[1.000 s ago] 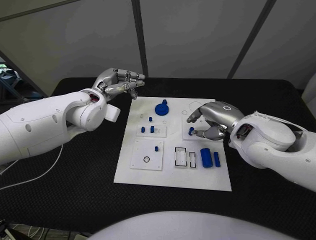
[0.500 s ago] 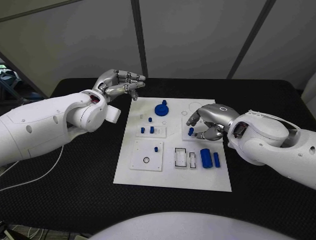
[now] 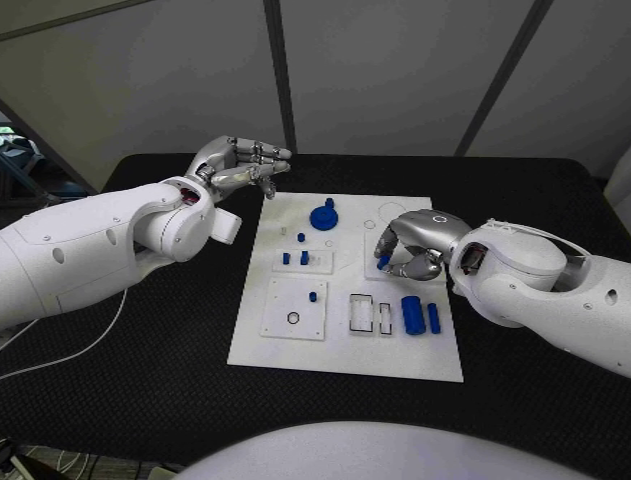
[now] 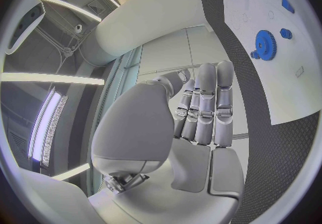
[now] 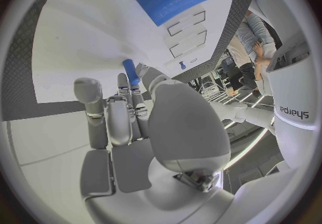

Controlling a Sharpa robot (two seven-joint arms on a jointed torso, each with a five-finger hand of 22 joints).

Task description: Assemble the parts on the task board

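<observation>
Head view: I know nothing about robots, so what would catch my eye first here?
Probably the white board in the middle of the black table, dotted with small blue parts, the thick blue cylinder near its front right corner biggest. Next, the right hand, low over the board's right side, pinching a small blue peg. The left hand hangs curled off the board's far left corner, holding nothing.

head view looks down, wrist views close behind hands; all share task board
</observation>
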